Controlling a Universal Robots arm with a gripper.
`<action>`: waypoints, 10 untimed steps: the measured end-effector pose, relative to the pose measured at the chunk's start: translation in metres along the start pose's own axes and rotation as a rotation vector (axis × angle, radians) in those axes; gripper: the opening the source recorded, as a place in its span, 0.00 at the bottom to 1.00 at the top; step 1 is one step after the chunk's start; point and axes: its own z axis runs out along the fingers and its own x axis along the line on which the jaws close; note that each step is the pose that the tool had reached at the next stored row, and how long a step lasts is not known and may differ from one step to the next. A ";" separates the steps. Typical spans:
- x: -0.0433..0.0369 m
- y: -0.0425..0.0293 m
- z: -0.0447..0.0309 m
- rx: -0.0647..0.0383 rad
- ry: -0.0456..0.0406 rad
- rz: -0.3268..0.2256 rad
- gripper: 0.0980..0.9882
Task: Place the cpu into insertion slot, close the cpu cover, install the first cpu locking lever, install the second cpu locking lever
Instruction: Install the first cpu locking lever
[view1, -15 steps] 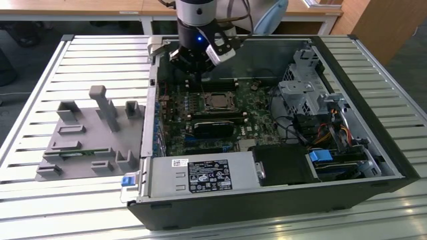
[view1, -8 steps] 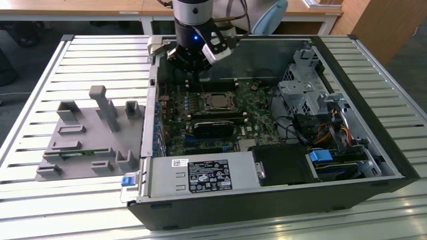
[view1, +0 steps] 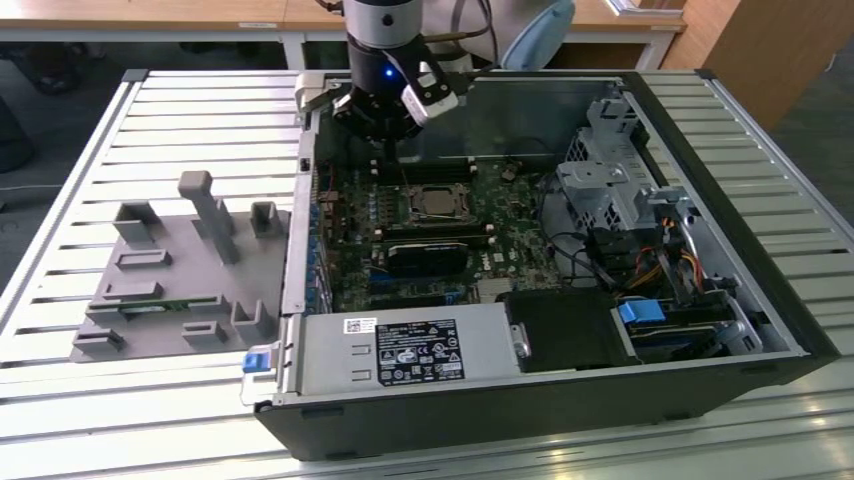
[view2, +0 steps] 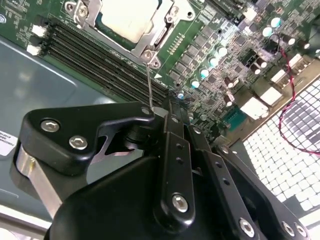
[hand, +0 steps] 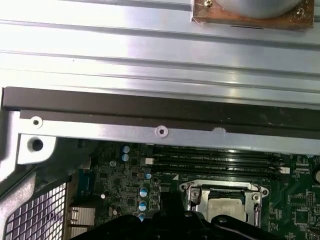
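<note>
Open computer case (view1: 747, 300) lying on slatted table (view1: 67, 200); grey fixture tray (view1: 174, 300) toward the exterior view's left, well apart from the work.

Gripper (view2: 162, 107) low over the far edge of the motherboard (view1: 400, 235), just beyond the black memory slots (view2: 100, 55).

Fingers drawn together, seemingly pinched on the free end of a thin wire locking lever (view2: 149, 85). Lever running straight from the fingertips to a corner of the socket frame.

Cpu (view2: 127, 17) seated flat in the insertion slot (hand: 222, 192), silver top showing through the window of the cpu cover (view2: 162, 35). Cover lying down over the chip, not raised.

Handling, by judgement:
- Lever: light, springy steel wire, smooth and liable to slip. Best held near its free end, squarely across the pads.
- Cpu: light, rigid, fragile on its contact side. Best held by the edges only.
- Cover: thin sheet metal, stiff but easily bent if forced.

Second lever not made out.
</note>
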 end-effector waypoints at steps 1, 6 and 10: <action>-0.0006 0.0003 0.0001 0.000 0.0000 0.001 0.01; -0.0104 0.0008 0.0006 0.000 -0.0002 0.003 0.01; -0.0236 0.0013 0.0019 0.000 -0.0003 0.004 0.01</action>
